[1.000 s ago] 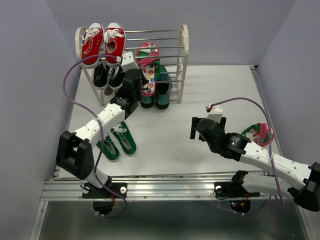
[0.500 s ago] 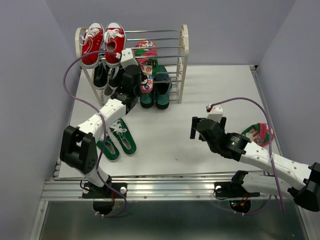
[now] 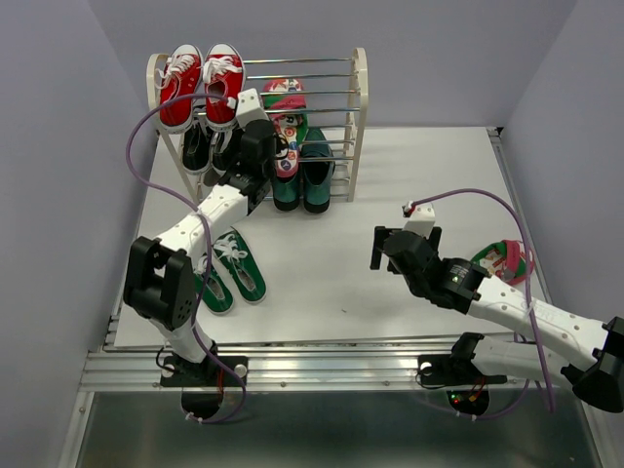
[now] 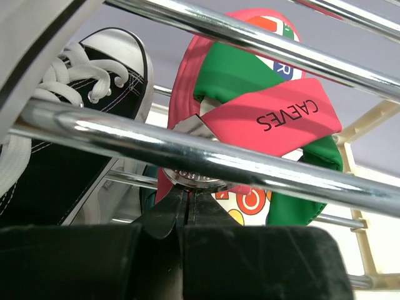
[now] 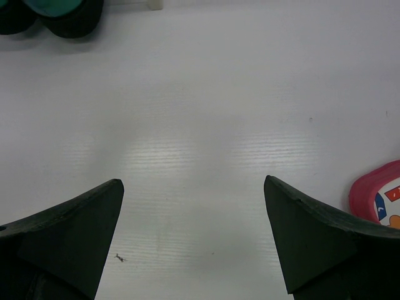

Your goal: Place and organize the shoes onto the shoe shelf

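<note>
Shoe shelf stands at the far left of the white surface, with lilac-grey walls on three sides. Your left end effector is clamped on one flip-flop, holding it among the rods above the green loafers. The green sneakers lie beside that arm. Your right end effector gapes wide over bare surface. The other flip-flop is half hidden behind the right arm, and a rod blurs the grip point.
</note>
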Action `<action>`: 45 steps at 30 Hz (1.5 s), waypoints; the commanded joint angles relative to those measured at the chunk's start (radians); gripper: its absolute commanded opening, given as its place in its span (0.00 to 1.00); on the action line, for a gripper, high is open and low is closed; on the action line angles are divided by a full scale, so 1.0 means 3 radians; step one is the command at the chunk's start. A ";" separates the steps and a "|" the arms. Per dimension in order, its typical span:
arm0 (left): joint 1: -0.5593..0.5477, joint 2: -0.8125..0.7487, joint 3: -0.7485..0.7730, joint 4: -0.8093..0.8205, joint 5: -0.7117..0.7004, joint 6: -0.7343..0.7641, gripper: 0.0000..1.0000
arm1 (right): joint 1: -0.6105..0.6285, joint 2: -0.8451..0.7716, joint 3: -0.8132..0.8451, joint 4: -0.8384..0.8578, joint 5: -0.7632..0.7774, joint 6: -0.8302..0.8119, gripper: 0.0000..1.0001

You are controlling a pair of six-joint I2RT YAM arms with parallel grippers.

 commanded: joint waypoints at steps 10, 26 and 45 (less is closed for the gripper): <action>0.0053 0.0074 0.0400 0.0218 -0.0077 0.0011 0.08 | -0.0009 -0.0047 0.0154 0.0136 0.0071 -0.0016 1.00; 0.0073 0.0146 0.0405 0.0085 -0.0271 -0.0081 0.35 | -0.0009 -0.0144 0.0103 0.0130 0.0020 0.0025 1.00; 0.0073 -0.0120 0.0262 -0.0027 -0.0041 -0.0188 0.68 | -0.0009 -0.0175 0.0129 0.0018 -0.0046 0.0163 1.00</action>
